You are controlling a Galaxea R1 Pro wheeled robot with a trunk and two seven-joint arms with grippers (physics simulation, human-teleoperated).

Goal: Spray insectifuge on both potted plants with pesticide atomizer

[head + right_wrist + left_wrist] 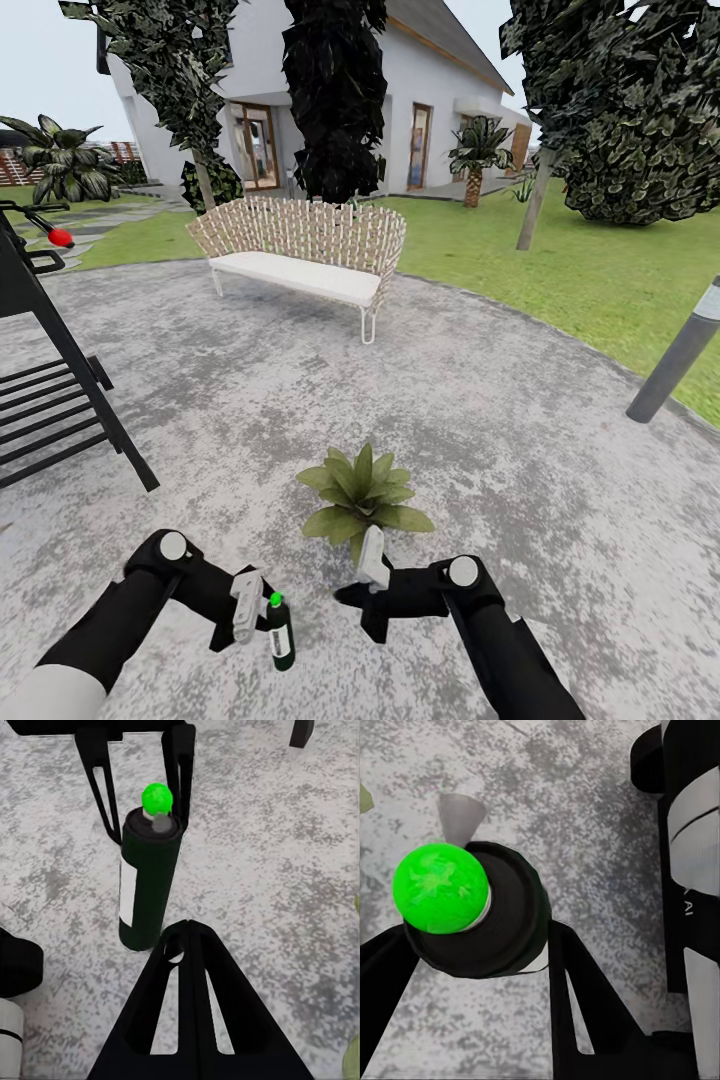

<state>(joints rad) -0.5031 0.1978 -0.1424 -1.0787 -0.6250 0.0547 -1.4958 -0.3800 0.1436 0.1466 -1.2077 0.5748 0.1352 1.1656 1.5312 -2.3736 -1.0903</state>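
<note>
A white house [400, 90] stands behind the lawn [560, 270], with a dark bush [650, 150] at the right and a round grey stone patio [450, 420] spread before it. A woven bench [300, 250] sits at the patio's far edge, a black slatted frame [50, 400] at the left, and a grey post [675, 360] leans at the right edge. A low plant [362, 492] of broad pointed leaves sits on the stone, just ahead of the right gripper [372, 560], whose jaws I cannot tell open from shut. The left gripper [250, 605] has its jaws closed on the atomizer [280, 635]. The bottle stands upright, long axis vertical, its green knob at the top and its white label on the side; in the right wrist view the bottle [150, 885] sits between the two black fingers [101, 787].
</note>
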